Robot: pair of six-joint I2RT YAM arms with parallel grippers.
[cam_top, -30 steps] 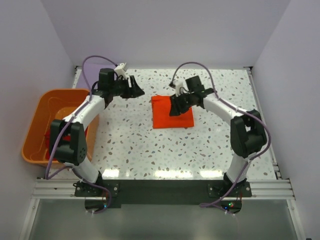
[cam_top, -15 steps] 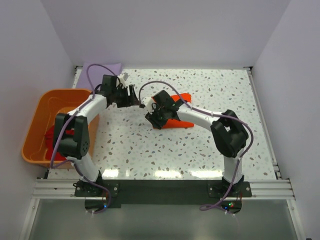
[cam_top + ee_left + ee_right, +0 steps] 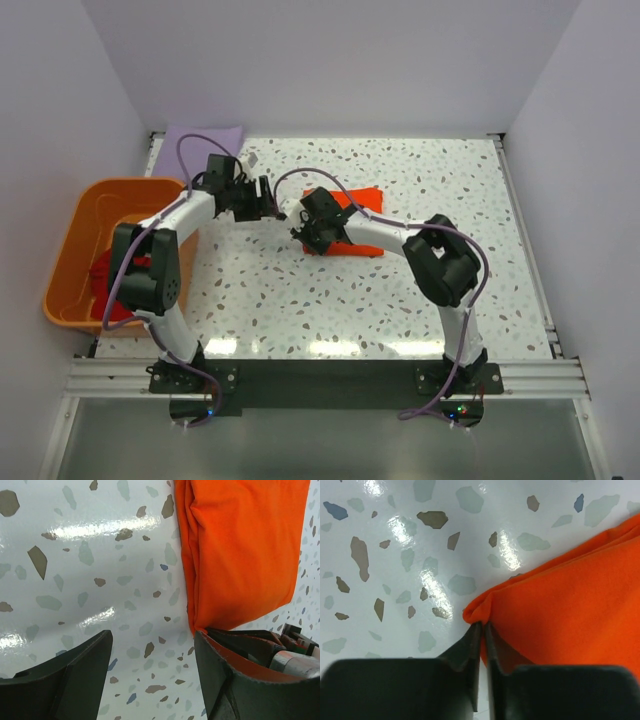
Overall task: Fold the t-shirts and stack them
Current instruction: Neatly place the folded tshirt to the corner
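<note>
your right gripper (image 3: 481,625) was pinched down to a sliver on the corner of the orange shirt (image 3: 560,605), with a small pucker of cloth bunched just ahead of its tips. from above, that shirt lay folded on the table (image 3: 300,290), a little past centre toward 12 o'clock, and the held corner was the one pointing at about 8 o'clock. your left gripper (image 3: 152,635) stood wide and held nothing. it hung just beside the same corner on its 9 o'clock side, over bare table. the lavender shirt (image 3: 205,138) lay flat in the far corner at 11 o'clock. the red shirt (image 3: 105,270) was bunched in the tub (image 3: 70,240) out at 9 o'clock.

the risk, as i judged it, was in that pinch. it looked shallow, and i couldn't tell how many layers it had caught. if you'd only taken the top layer, any lift would have peeled the fold open rather than moving the bundle. a bite that thin could also have slipped off under the cloth's own weight. dragging instead of lifting could have rucked the lower layers against the table. your two grippers were also very close together, so closing the left one in from 9 o'clock could have knocked the right one or trapped its finger rather than cloth.
</note>
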